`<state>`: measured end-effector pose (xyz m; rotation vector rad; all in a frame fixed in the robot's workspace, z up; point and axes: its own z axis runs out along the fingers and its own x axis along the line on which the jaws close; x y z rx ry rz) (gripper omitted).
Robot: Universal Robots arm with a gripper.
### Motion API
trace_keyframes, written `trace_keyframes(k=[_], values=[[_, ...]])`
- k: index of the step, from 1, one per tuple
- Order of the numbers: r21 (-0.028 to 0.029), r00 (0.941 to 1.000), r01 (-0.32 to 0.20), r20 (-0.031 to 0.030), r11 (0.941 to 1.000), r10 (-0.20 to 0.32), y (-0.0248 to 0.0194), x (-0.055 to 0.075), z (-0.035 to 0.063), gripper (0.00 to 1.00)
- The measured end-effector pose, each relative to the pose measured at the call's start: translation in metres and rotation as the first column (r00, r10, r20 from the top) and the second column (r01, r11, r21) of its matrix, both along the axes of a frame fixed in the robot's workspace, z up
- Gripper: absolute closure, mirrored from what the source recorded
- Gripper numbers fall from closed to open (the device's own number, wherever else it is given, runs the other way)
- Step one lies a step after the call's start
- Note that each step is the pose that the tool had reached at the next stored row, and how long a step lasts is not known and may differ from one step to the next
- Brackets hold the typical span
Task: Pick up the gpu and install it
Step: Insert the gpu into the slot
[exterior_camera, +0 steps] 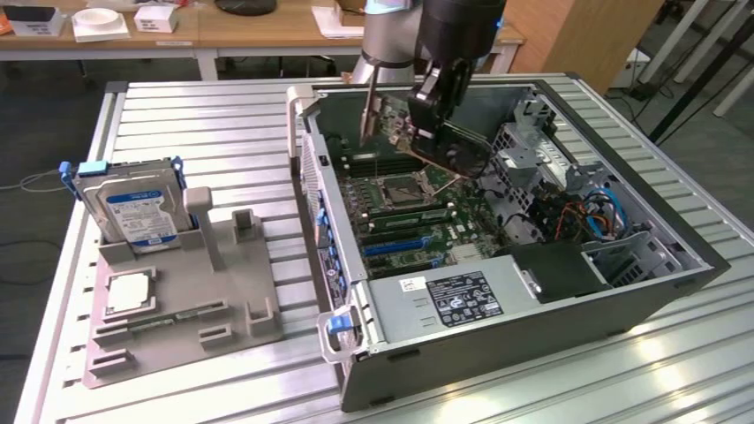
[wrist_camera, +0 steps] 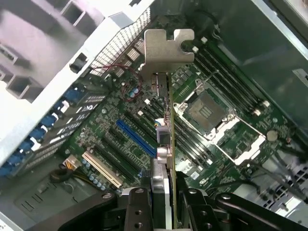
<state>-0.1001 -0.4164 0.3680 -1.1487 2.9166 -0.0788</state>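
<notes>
The gpu point(exterior_camera: 439, 146), a dark circuit card with a silvery end bracket point(exterior_camera: 369, 110), hangs upright above the motherboard point(exterior_camera: 407, 221) inside the open computer case point(exterior_camera: 659, 283). My gripper point(exterior_camera: 439, 97) is shut on it from above. In the wrist view the gpu point(wrist_camera: 170, 120) is edge-on, its bracket point(wrist_camera: 166, 48) pointing toward the case's rear wall, and my gripper point(wrist_camera: 163, 204) clamps the card between its fingers point(wrist_camera: 137, 211). The card is clear of the board, over the area between the empty CPU socket point(wrist_camera: 207, 110) and the blue expansion slot point(wrist_camera: 134, 137).
A grey fixture point(exterior_camera: 224, 283) at the exterior view's left holds a hard drive point(exterior_camera: 136, 208), a square CPU chip point(exterior_camera: 127, 291) and a memory stick point(exterior_camera: 165, 320). Inside the case are the power supply point(exterior_camera: 460, 296), drive cage point(exterior_camera: 531, 159) and cables point(exterior_camera: 589, 212).
</notes>
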Motion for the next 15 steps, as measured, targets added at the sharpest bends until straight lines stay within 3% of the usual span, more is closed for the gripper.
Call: trace_keyframes(k=[3,7,10,15], values=[[0.0000,0.9985,-0.054,0.0000,0.9985,0.054,0.0000,0.0000,-0.0010,0.71],[0.0000,0.9919,-0.127,0.0000,0.9919,0.127,0.0000,0.0000,-0.0024,0.71],[-0.0001,0.9836,-0.181,0.0000,0.9836,0.181,0.0000,0.0000,-0.0034,0.71],[-0.0001,0.9631,-0.269,0.0000,0.9631,0.269,0.0000,0.0000,-0.0050,0.71]])
